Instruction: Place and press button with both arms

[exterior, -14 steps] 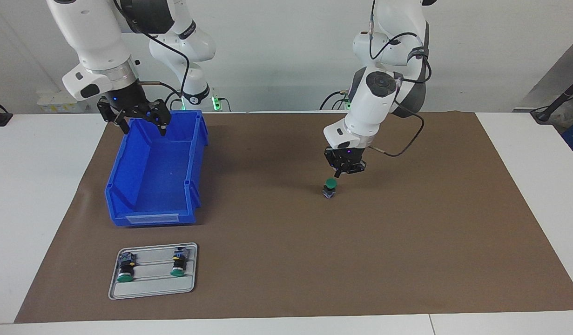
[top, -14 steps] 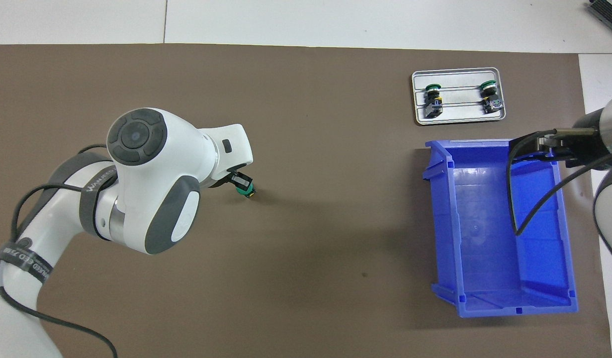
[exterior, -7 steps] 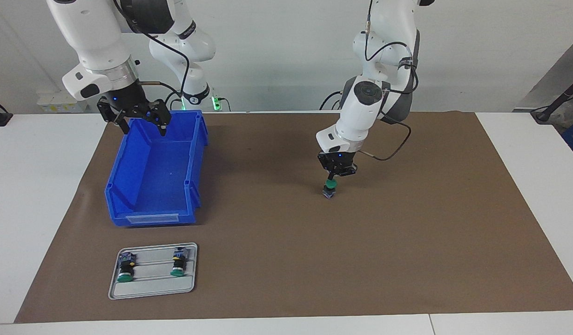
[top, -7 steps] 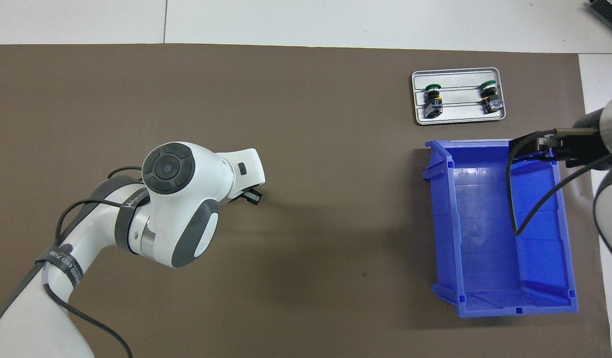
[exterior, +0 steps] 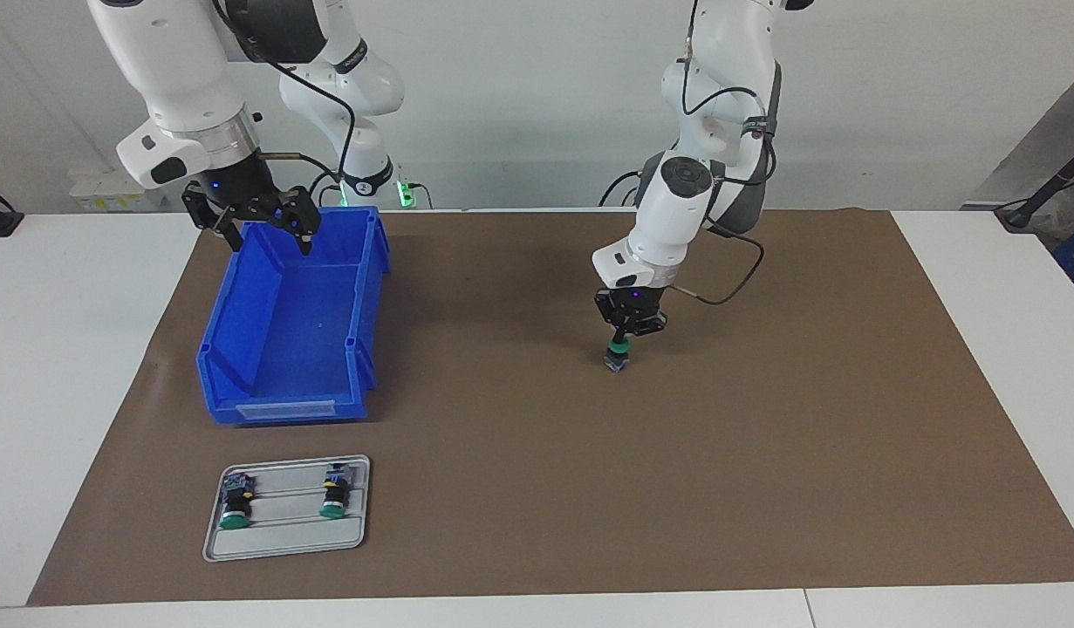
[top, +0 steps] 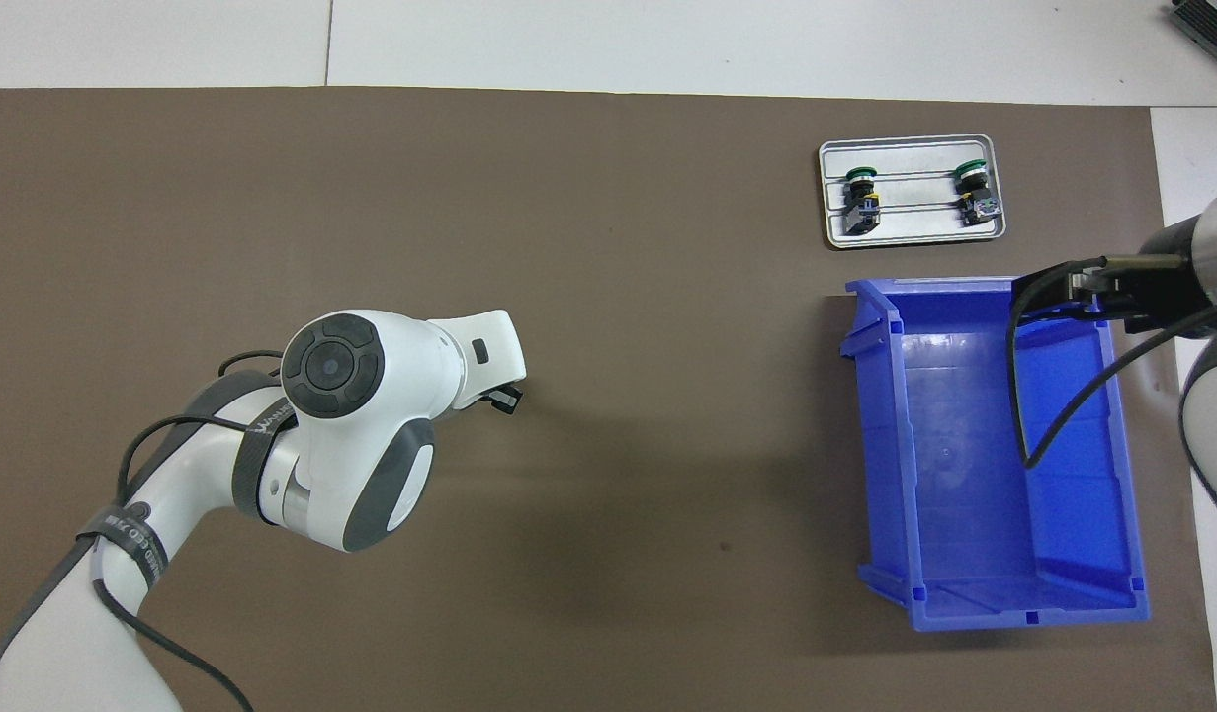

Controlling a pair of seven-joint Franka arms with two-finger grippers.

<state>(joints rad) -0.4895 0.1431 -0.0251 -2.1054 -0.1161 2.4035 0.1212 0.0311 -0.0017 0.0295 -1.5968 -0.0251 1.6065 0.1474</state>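
With fingers closed, left gripper [exterior: 625,336] bears down on the button [exterior: 618,357] standing upright mid-tabletop: pressing step. Next, probably lift straight off. Right gripper [exterior: 264,228] waits open over the blue bin [exterior: 283,384].

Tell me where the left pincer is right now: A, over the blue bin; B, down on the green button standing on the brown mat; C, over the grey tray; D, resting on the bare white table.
B: the shut left pincer sits directly on the green button standing upright on the brown mat.
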